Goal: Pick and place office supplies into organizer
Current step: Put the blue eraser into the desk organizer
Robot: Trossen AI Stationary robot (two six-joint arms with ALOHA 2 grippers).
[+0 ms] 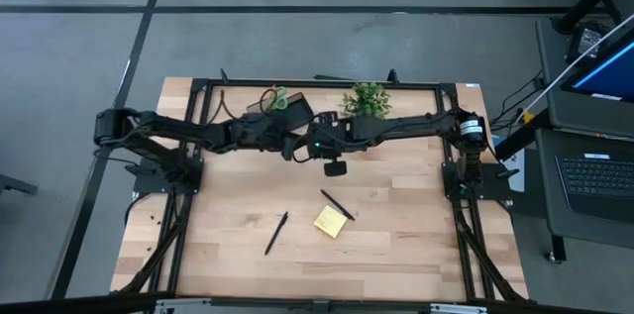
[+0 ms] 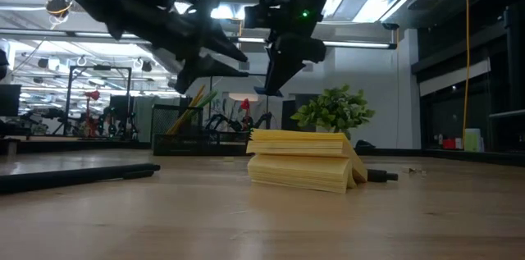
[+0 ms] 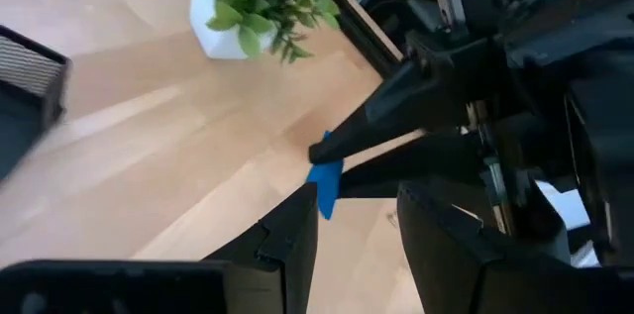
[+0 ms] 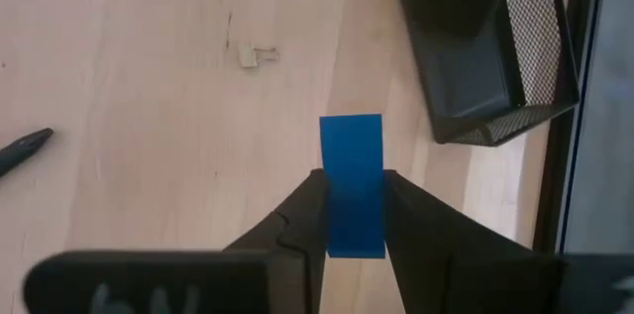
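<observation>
- The right gripper (image 4: pixel 352 217) is clamped on a small blue block (image 4: pixel 352 183), holding it above the bare wooden table (image 4: pixel 149 106), with the black mesh organizer (image 4: pixel 495 66) near it.
- In the left wrist view the same blue block sits between the tips of the right gripper's fingers, just beyond the left gripper (image 3: pixel 357 230), whose fingers stand apart with nothing between them.
- From above, both arms reach in to meet near the middle of the table's far half; the left gripper (image 1: pixel 290 146) and right gripper (image 1: pixel 309 144) are close together, between the organizer (image 1: pixel 282 106) and the potted plant (image 1: pixel 367 99).
- Green-handled scissors (image 1: pixel 278 96) stand in the organizer.
- Nearer the front edge lie a yellow sticky-note pad (image 1: pixel 331 220) and two black pens, one (image 1: pixel 338 205) just beside the pad and the other (image 1: pixel 276 232) farther to its left.
</observation>
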